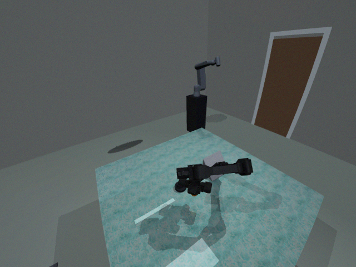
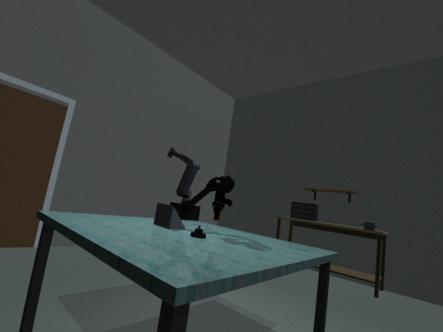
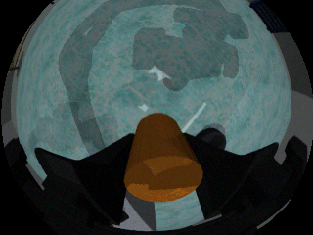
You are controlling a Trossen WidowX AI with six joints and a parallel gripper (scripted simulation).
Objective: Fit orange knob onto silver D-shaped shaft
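The orange knob (image 1: pixel 194 194) (image 2: pixel 219 215) (image 3: pixel 163 171) is held upright between the fingers of my gripper (image 2: pixel 217 213) (image 3: pixel 157 138), which is shut on it. In the exterior view the knob hangs above the table, higher than the pedestal's top. The knob's hole underneath is hidden. The dark round pedestal (image 1: pixel 180 186) (image 2: pixel 198 234) (image 3: pixel 211 139) stands on the table beside the held knob; it is partly behind the right finger in the wrist view. The short shaft (image 2: pixel 199 227) sticks up from it, looking dark; its flat side cannot be made out.
A grey block with a sloped face (image 1: pixel 213 159) (image 2: pixel 166 216) stands near the arm's base. A pale strip (image 1: pixel 154 211) (image 3: pixel 195 117) and a pale patch (image 1: pixel 198 254) show on the teal table (image 1: pixel 258 230) (image 2: pixel 232 264). The arm's shadow falls across the table.
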